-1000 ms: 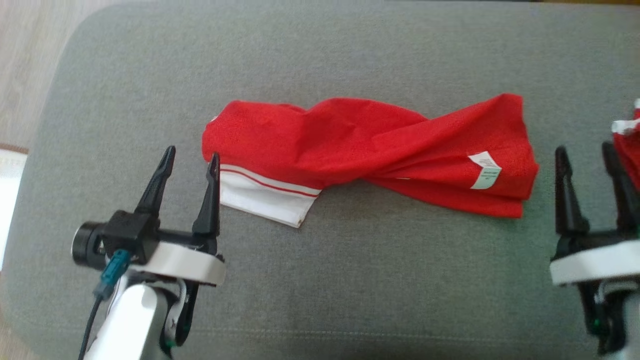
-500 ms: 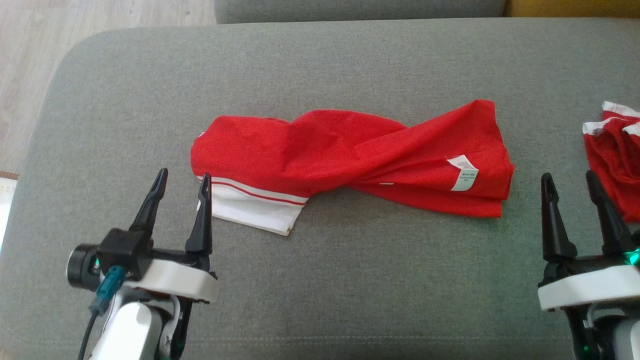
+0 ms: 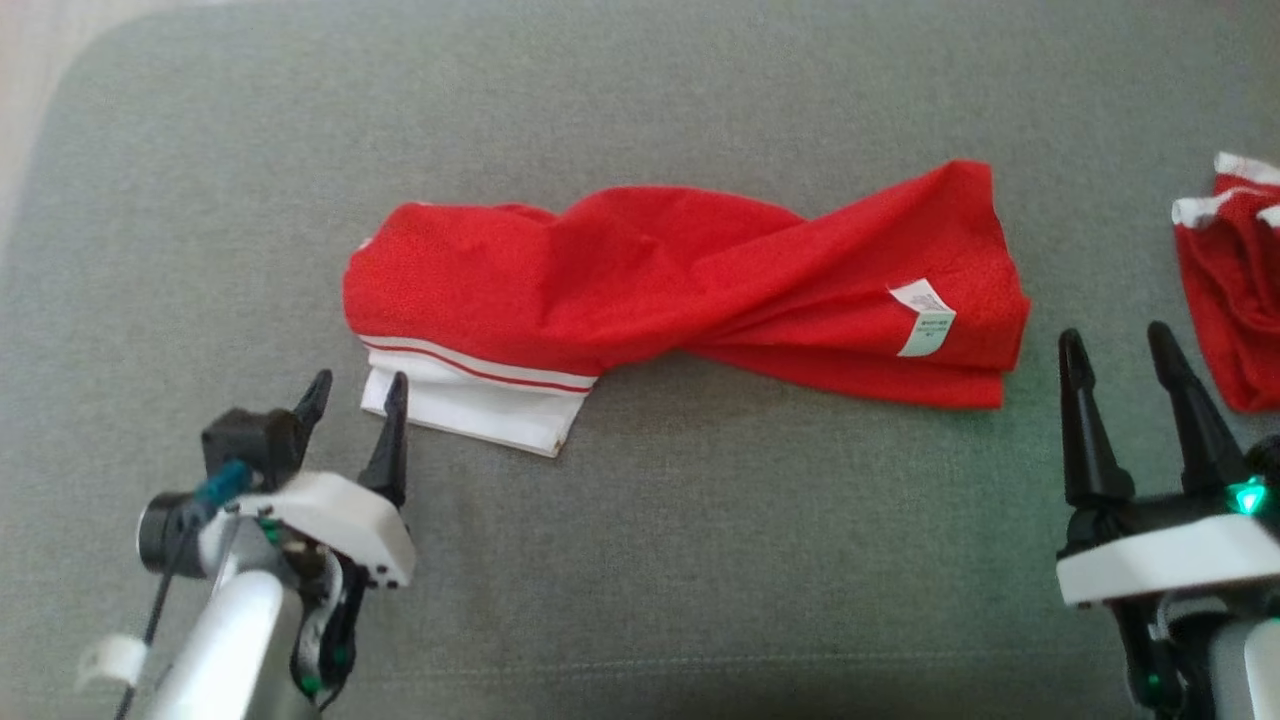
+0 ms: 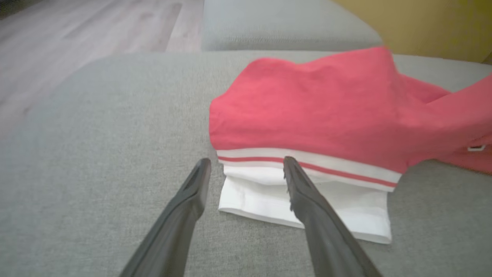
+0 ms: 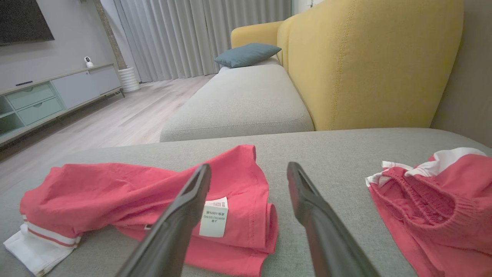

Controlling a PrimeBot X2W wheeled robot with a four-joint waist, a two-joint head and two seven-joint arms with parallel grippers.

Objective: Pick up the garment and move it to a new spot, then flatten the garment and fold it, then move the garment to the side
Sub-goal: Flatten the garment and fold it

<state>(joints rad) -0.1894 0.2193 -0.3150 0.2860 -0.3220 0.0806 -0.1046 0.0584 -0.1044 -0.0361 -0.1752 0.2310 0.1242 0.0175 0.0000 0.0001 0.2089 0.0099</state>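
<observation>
The garment (image 3: 680, 285) is lying twisted on the sofa (image 3: 700, 560), folding seemingly pending; left gripper (image 3: 360, 378) and right gripper (image 3: 1114, 332) fingers are being held wide, empty.

The garment (image 3: 680, 290) is red fabric and lies lengthwise on the grey cushion (image 3: 700, 580), running left to right in the head view. It is not flat. The cloth is twisted once about its middle, and diagonal folds run from the twist toward both ends. The left end carries a white band (image 3: 470, 405) marked by a thin red stripe (image 3: 480, 368). The band protrudes from under the red layer on the near side. The right end is doubled in layers. A white care label (image 3: 922, 318) lies face up near that end.
</observation>
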